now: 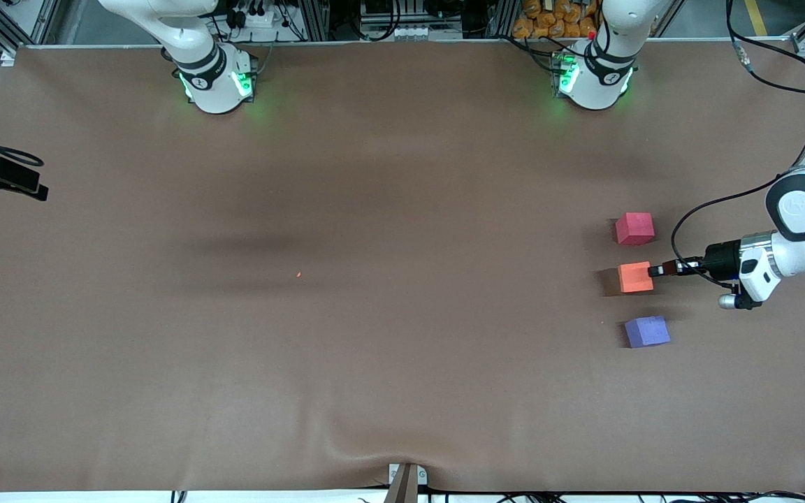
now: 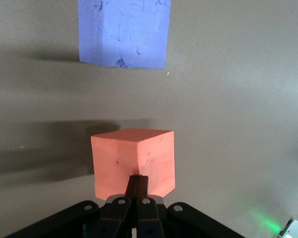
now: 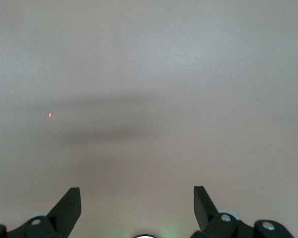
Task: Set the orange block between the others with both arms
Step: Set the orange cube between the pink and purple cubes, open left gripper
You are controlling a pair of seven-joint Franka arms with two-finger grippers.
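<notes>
The orange block [image 1: 634, 277] is held just above the brown table [image 1: 346, 293] between the red-pink block [image 1: 634, 228], farther from the front camera, and the purple block [image 1: 647, 331], nearer to it; all three stand apart in a rough line toward the left arm's end. The left gripper [image 1: 656, 271] has its fingers pressed together, tips touching the orange block's side, pinching it, which suggests it is being lowered into line. The right gripper [image 3: 137, 206] waits over bare table, fingers spread wide and empty.
</notes>
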